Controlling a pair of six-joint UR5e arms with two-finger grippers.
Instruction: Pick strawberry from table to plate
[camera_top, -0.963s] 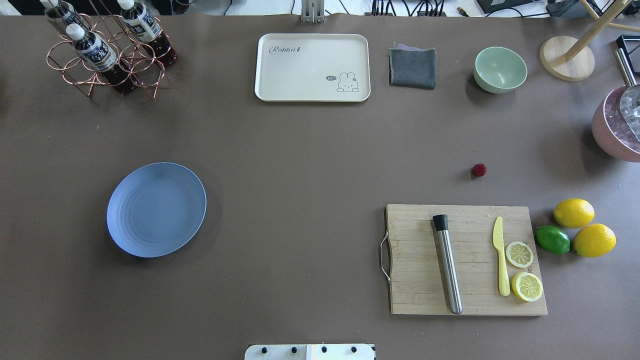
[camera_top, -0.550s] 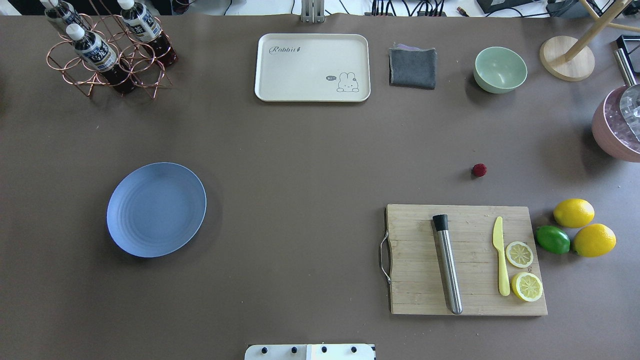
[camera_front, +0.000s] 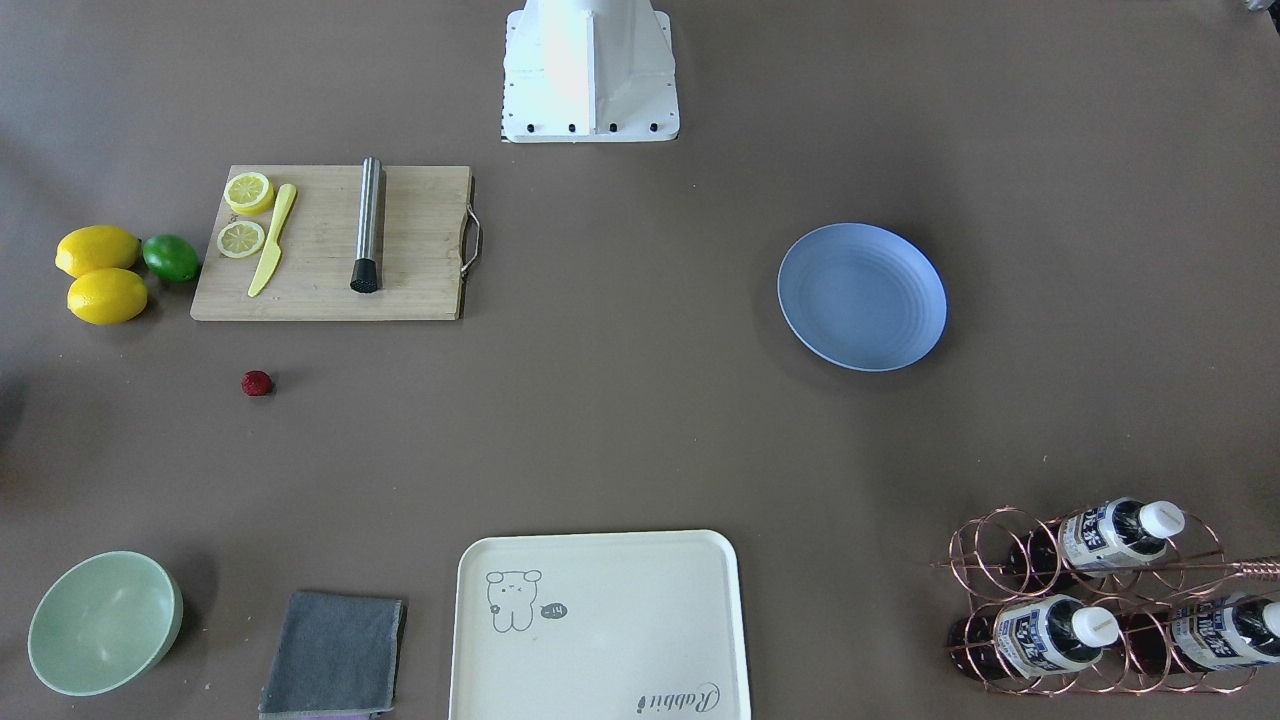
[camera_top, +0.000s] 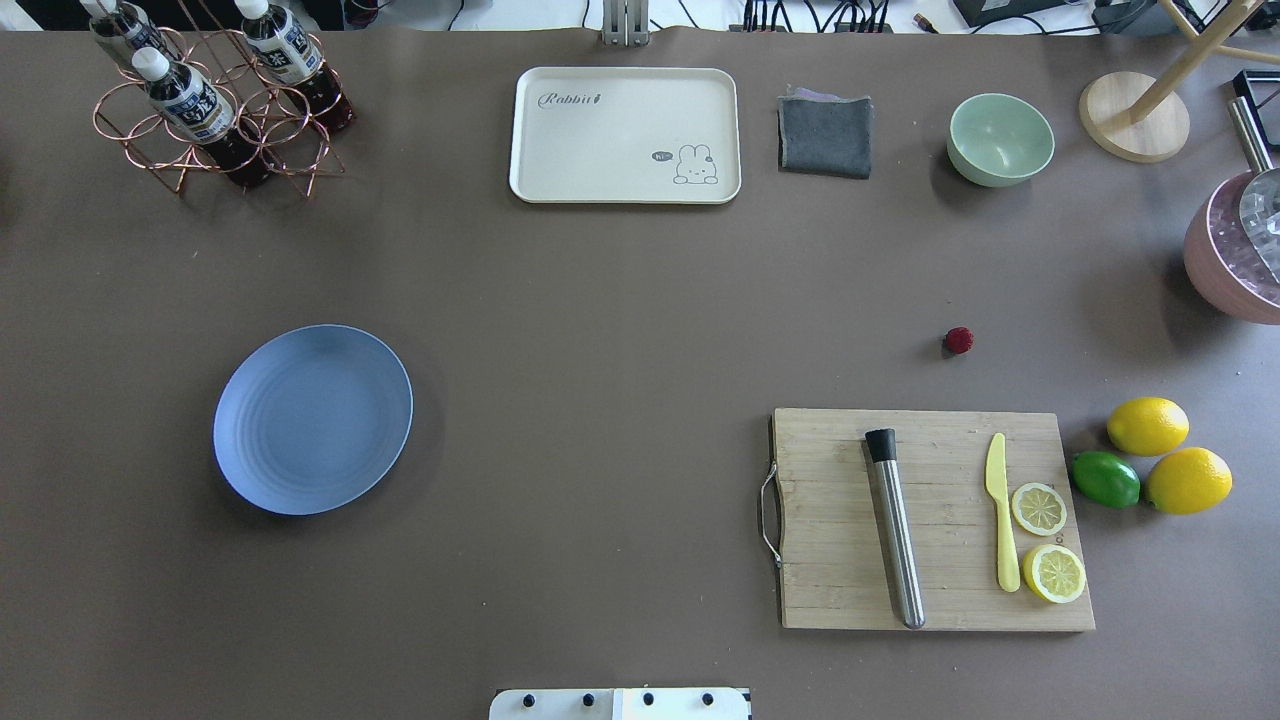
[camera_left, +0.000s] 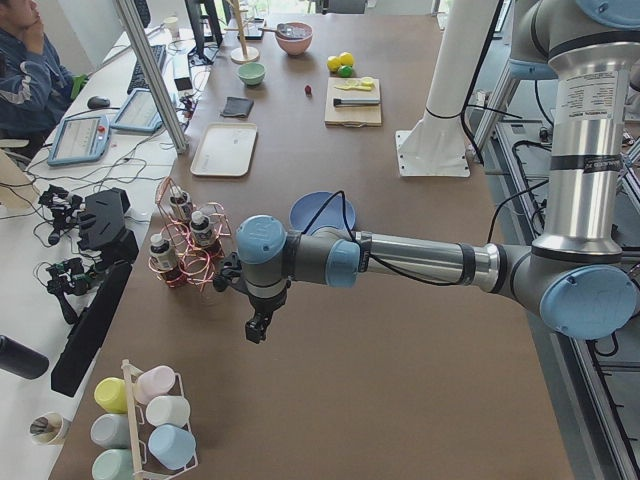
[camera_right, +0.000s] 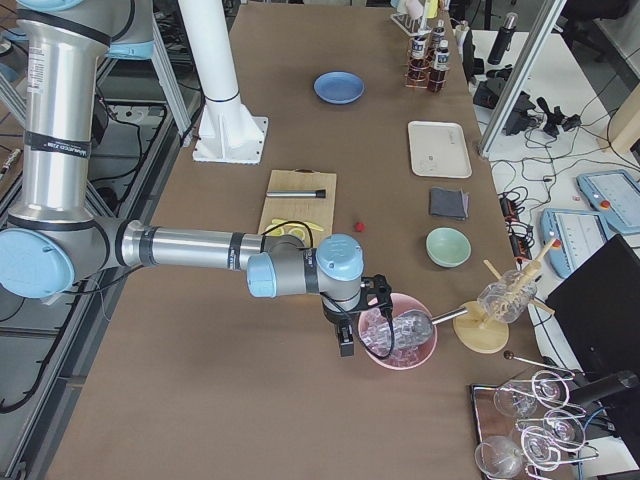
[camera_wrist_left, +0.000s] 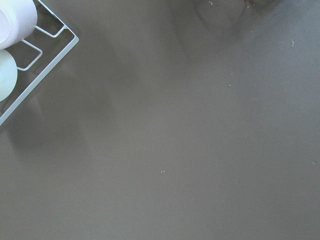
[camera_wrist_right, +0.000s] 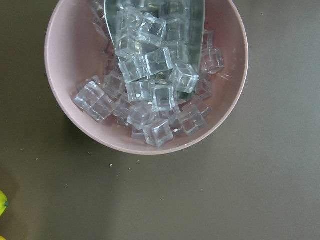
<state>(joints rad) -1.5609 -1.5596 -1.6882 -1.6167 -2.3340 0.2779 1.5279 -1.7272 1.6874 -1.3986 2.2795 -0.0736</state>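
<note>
The strawberry (camera_top: 958, 340) lies on the brown table (camera_top: 620, 330), a little beyond the far edge of the wooden cutting board (camera_top: 830, 560). It is well apart from the blue plate (camera_top: 312, 420) on the other half of the table. The left claw (camera_left: 258, 328) hangs over the table near the copper bottle rack (camera_left: 185, 250). The right claw (camera_right: 346, 345) hangs just beside the pink bowl (camera_wrist_right: 65, 60) of ice cubes. For both claws I cannot tell if the fingers are apart or together.

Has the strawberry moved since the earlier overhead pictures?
No. The strawberry lies on the table at the same spot, just beyond the cutting board, as before.
</note>
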